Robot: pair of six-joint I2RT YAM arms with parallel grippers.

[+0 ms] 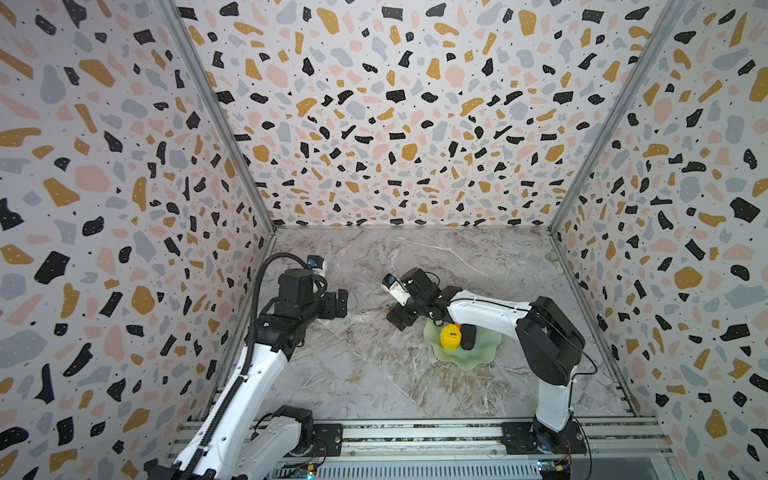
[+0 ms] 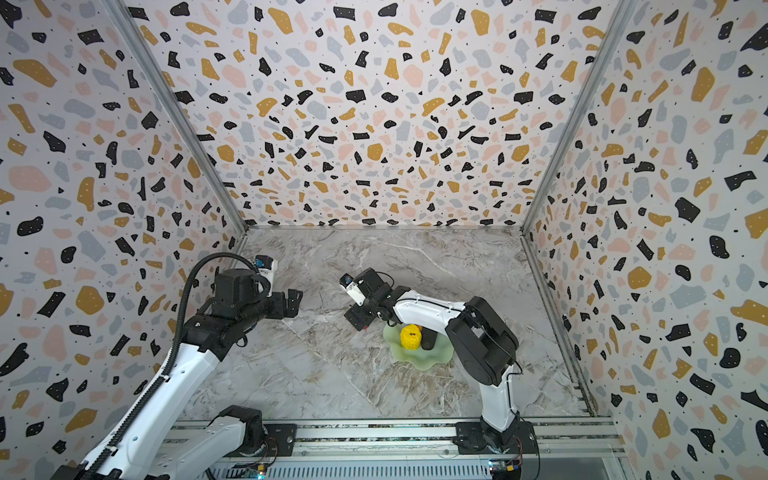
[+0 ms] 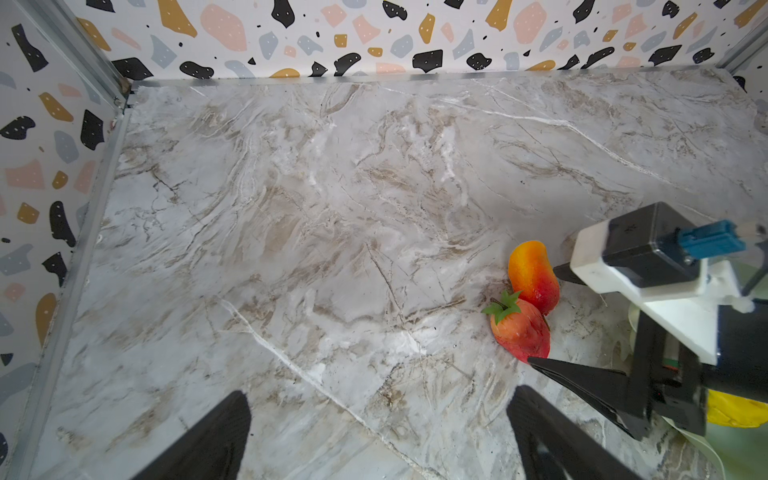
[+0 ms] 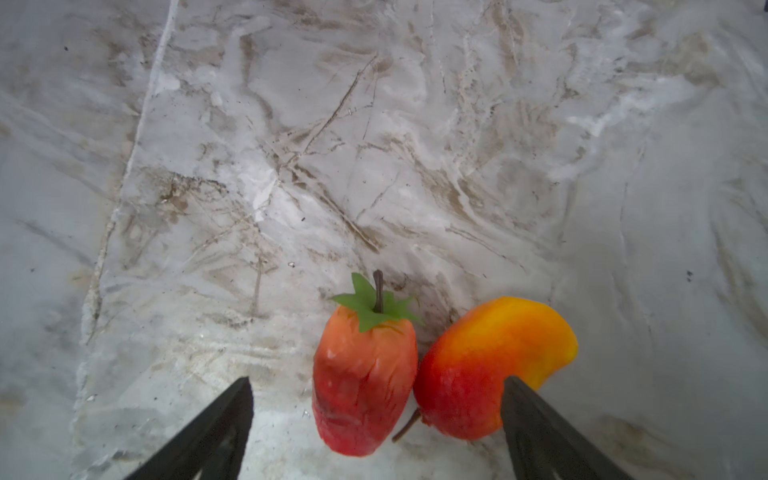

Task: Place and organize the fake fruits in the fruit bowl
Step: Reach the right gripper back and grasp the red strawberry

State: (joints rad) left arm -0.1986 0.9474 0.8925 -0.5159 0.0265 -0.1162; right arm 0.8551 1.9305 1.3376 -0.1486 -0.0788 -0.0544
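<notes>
Black fingers of my right gripper [image 4: 377, 380] stand wide apart, empty, bracketing the strawberry [image 4: 365, 374] and the red-orange fruit [image 4: 490, 357] pressed against it. Closing now risks catching both; I'd centre on the strawberry alone. The fruit bowl [image 1: 482, 353] lies at four o'clock from it in a top view.

Fruit bowl [image 1: 478, 356] — pale green, glossy, wavy rim. Holds bumpy yellow fruit [image 1: 451, 337] touching dark oval fruit [image 1: 468, 336]. Outside bowl: red strawberry [image 4: 365, 386] w/ green leaves & stem, on its side — touching red-orange-yellow curved fruit [image 4: 478, 365].
</notes>
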